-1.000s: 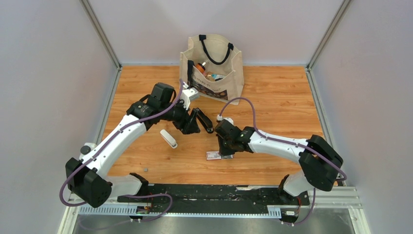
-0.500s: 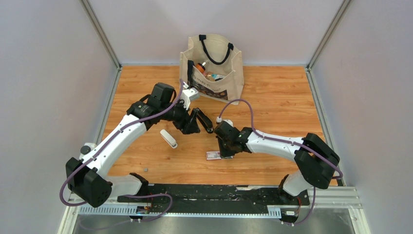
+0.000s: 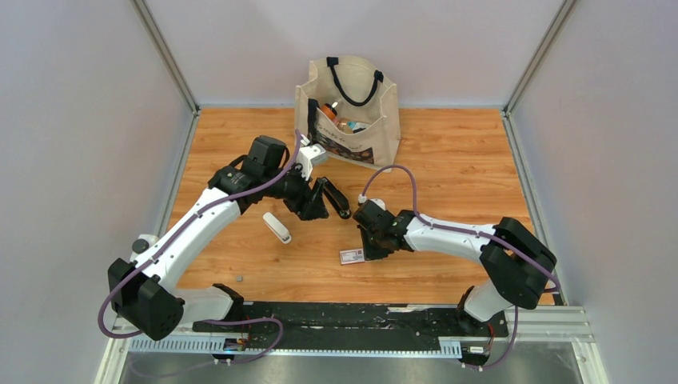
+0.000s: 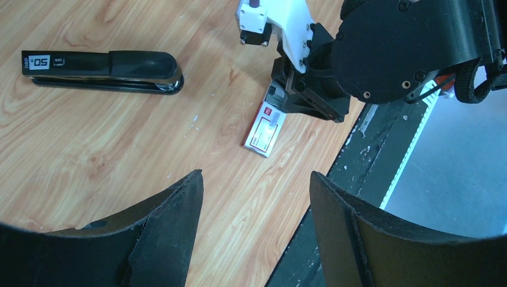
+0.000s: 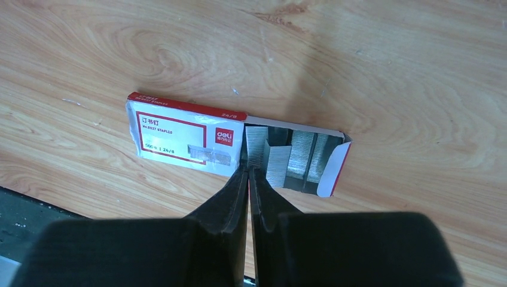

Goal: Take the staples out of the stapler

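Note:
The black stapler lies closed on the wood; in the top view it is the slim black bar. My left gripper is open and empty, raised just left of the stapler. My right gripper is shut, with nothing visible between its fingers. Its tips rest at the open end of the red-and-white box. Grey staples lie in strips in the box's pulled-out tray. The box also shows in the top view and the left wrist view, with the right gripper over its right end.
A canvas tote bag with items stands at the back centre. A white oblong bar lies left of the left gripper. A small grey bit lies near the front left. The black rail runs along the near edge.
My right gripper has moved only slightly at the red-and-white box, which has turned a little. The left arm and the stapler have not moved.

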### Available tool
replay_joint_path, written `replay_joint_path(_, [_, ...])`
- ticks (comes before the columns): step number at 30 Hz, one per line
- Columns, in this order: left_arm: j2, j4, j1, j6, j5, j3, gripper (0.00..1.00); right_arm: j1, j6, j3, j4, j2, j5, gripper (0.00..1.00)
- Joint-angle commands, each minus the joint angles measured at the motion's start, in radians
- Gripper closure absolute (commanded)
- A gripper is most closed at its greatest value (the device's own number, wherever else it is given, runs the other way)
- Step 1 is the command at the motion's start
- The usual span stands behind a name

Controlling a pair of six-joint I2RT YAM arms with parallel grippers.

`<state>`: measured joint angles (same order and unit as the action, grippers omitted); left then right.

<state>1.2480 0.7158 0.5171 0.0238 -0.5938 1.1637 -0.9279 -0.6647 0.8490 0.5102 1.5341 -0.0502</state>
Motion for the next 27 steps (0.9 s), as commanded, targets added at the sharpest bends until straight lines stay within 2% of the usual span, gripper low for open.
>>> replay_joint_path(1, [0.001,-0.007,-0.002,0.004,-0.024,0.005,0.27,0.004,0.007,-0.001,-0.029,-0.006,0.013,0.90])
replay_joint_path(9, [0.001,-0.010,-0.002,0.004,-0.023,0.001,0.27,0.003,0.014,0.015,-0.007,-0.042,0.021,0.88])
replay_joint_path(16, [0.008,-0.009,-0.002,0.004,-0.029,0.004,0.27,0.003,0.004,-0.008,-0.006,-0.094,0.010,0.73])
replay_joint_path(27, [0.033,-0.032,0.018,0.025,-0.037,-0.022,0.27,0.030,-0.009,-0.051,-0.007,-0.140,-0.056,0.77])
